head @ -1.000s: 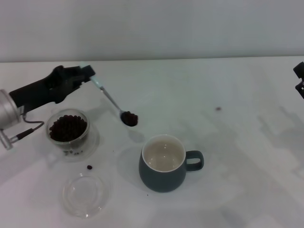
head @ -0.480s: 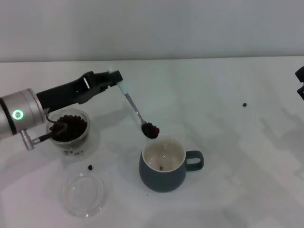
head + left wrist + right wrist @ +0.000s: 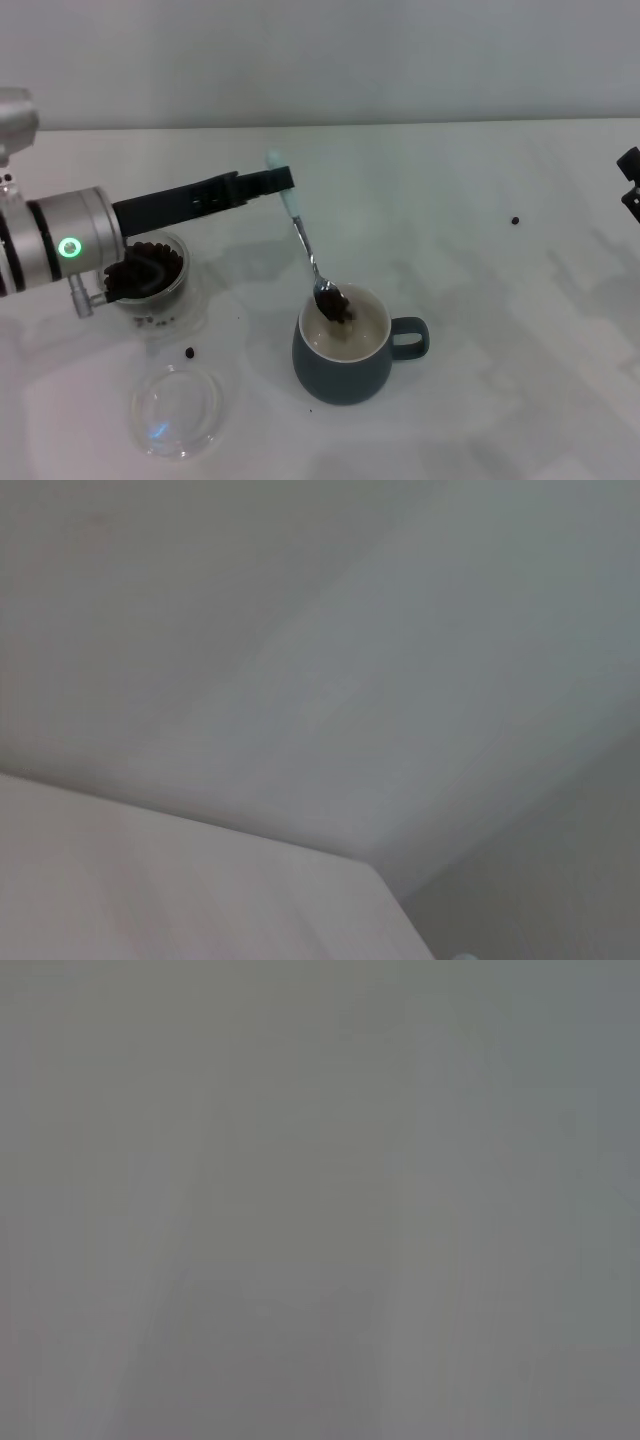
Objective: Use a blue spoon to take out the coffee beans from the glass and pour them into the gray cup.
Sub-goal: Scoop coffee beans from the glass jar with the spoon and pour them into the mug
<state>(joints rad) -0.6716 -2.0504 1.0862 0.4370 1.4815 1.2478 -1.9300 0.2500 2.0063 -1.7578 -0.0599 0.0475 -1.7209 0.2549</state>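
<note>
Now your left gripper (image 3: pixel 278 181) was closed on the spoon (image 3: pixel 310 255) by its pale handle, up behind the cup (image 3: pixel 345 357), with the bowl and its beans (image 3: pixel 334 302) hanging just over the cup's rim. The glass (image 3: pixel 146 275) stood well to the cup's left, beans heaped in it; one stray bean (image 3: pixel 189 352) lay between glass and dish (image 3: pixel 176 408). I judged you should roll the wrist slowly, keeping the bowl over the opening, so nothing spills. Your right gripper (image 3: pixel 630 180) sat far right of the cup; it was open. No writing showed anywhere.
</note>
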